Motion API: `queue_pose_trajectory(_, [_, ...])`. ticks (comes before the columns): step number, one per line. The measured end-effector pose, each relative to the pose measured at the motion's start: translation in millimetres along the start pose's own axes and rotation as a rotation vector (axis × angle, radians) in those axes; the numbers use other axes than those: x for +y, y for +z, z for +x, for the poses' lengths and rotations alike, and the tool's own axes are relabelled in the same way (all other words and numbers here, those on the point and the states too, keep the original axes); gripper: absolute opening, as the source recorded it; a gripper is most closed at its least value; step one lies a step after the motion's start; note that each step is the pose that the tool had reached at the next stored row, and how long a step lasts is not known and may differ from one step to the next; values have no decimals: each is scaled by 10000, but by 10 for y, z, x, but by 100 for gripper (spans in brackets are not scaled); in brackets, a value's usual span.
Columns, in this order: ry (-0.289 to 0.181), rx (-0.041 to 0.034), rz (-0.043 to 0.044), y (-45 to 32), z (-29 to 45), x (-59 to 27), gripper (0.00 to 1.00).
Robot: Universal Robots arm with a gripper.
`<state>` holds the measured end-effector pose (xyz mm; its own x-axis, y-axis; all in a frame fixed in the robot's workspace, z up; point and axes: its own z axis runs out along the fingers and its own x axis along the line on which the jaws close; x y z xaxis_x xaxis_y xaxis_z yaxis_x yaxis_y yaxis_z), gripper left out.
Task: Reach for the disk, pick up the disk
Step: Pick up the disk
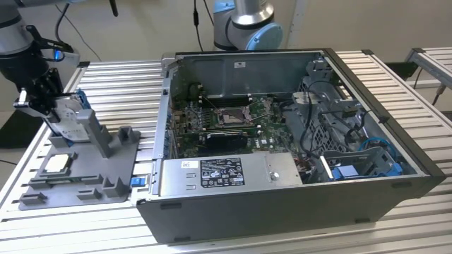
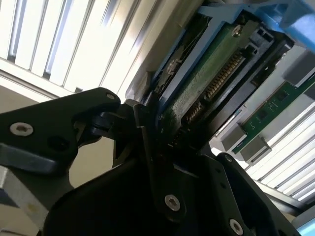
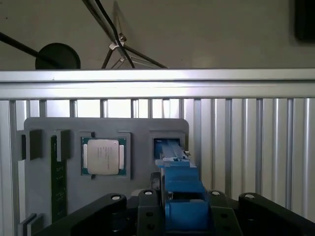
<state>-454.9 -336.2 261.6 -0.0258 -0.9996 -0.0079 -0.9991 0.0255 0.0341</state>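
Hand on the upright disk at the stand

The disk [image 1: 67, 120] stands on edge in a slot of the grey stand [image 1: 106, 153] on the table [image 1: 120, 79], its long axis running up – straight into the hand [image 1: 48, 108] directly above. The hand sits around the disk's upper end, blue rail [image 3: 179, 182] in its middle – clamped or merely closing, I cannot tell.
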Motion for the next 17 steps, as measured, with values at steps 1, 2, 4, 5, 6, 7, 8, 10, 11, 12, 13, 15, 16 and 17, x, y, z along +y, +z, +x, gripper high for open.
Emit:
queue_pose_trajectory(1, [0,0,0,0,0,0,0])
queue_pose_trajectory(2, [0,0,1,0,0,0,0])
queue_pose_trajectory(4, [0,1,-2,-2,0,1,0])
queue_pose_trajectory(5, [0,1,-2,-2,0,0,0])
queue_pose_trajectory(6, [0,1,-2,-3,0,0,0])
queue_pose_trajectory(7, [0,1,-1,-3,0,0,0])
queue_pose_trajectory(8, [0,1,-2,-3,0,0,0])
queue_pose_trajectory(10, [0,1,-2,-4,0,0,0])
queue_pose_trajectory(11, [-1,-11,-3,-5,0,1,0])
queue_pose_trajectory(12, [-2,-60,-9,-6,0,1,0])
queue_pose_trajectory(13, [-3,-95,-10,-6,0,1,0])
queue_pose_trajectory(15, [-2,-99,-7,-5,0,1,0])
queue_pose_trajectory(16, [-2,-93,-5,-5,0,1,0])
queue_pose_trajectory(17, [-2,-90,-5,-5,0,1,0])
